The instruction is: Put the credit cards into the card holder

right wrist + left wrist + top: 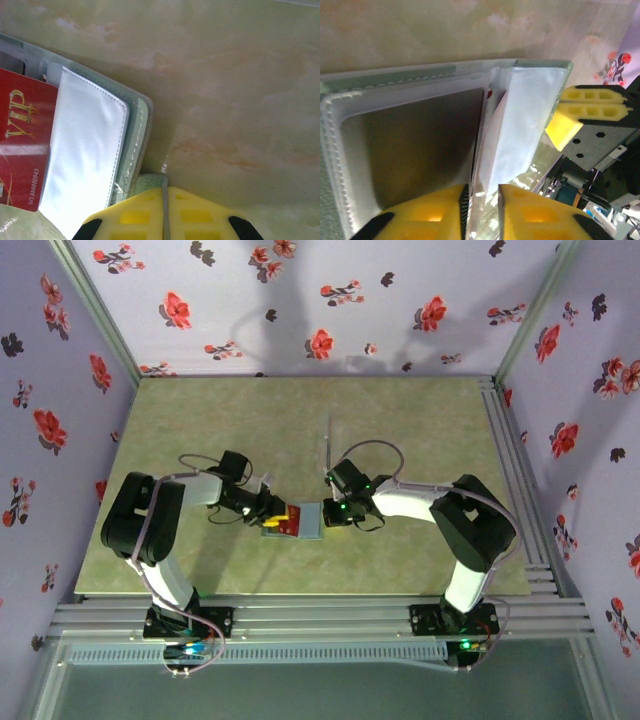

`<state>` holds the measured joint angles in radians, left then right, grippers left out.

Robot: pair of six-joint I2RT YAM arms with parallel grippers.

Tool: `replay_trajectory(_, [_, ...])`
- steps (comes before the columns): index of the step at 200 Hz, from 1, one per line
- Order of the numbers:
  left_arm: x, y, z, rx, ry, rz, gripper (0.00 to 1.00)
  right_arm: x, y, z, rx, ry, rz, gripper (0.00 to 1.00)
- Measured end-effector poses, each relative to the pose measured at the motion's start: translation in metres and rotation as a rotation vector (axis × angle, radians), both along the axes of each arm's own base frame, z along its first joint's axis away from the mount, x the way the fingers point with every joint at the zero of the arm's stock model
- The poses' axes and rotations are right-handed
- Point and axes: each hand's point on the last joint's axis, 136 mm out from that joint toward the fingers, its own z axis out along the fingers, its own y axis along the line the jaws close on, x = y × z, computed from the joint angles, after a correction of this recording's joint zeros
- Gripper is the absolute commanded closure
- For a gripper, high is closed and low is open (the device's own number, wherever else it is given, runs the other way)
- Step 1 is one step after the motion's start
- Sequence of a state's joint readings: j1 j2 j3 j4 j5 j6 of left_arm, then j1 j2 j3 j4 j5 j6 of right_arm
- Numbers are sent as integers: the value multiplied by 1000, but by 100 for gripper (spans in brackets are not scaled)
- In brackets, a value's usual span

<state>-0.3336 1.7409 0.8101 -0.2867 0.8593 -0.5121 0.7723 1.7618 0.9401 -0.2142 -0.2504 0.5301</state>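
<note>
Insp. note, ref. point = card holder (310, 524), lying open and flat on the table (300, 420), between the two arms.

Grippers: the L gripper (482, 210) is at the holder's left edge, jaws partly open. A thin glossy sheet edge runs up between the pads. Cannot tell whether the pads bear on it. The R gripper (164, 210) is at the holder's right edge, fingers closed tight on the rim, pinning it down.

Contents: one red card (20, 145) marked "VIP" lies inside the holder, its right end free beside the pale flap (85, 150). Left of the flap is the dark pocket panel (415, 145), nothing seen in it. Other cards not made out.

Step in hand, in my judgement: seating the red card in its pocket.

Recs.:
- Keep the R grip on the rim so the holder can't slide.
- Feed the card square to the slot, flat and low.
- Push w/ light force along the card's length, to avoid buckling it or lifting the flap.
- Back the L jaws off straight so nothing drags out.
</note>
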Motion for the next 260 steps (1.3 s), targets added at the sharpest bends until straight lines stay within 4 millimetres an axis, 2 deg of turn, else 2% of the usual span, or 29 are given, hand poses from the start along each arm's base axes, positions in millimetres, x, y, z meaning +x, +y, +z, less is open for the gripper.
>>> replay_trajectory(21, [2,1,1,18,-6,0,64,0,1,0,3,-1,1,98])
replay_trajectory(65, [3,6,2,66,-18,-2,63,1,1,0,4,-5,7,98])
replay_trajectory(83, [3,11,0,107,-21,2,65,1,1,0,4,-6,7,98])
replay_trajectory(126, [2,20,-5,176,-30,-6,83,1,1,0,3,-9,14,99])
replay_trajectory(260, [5,15,-1,185,-74,-44,95,1,2,1,4,-14,24,100])
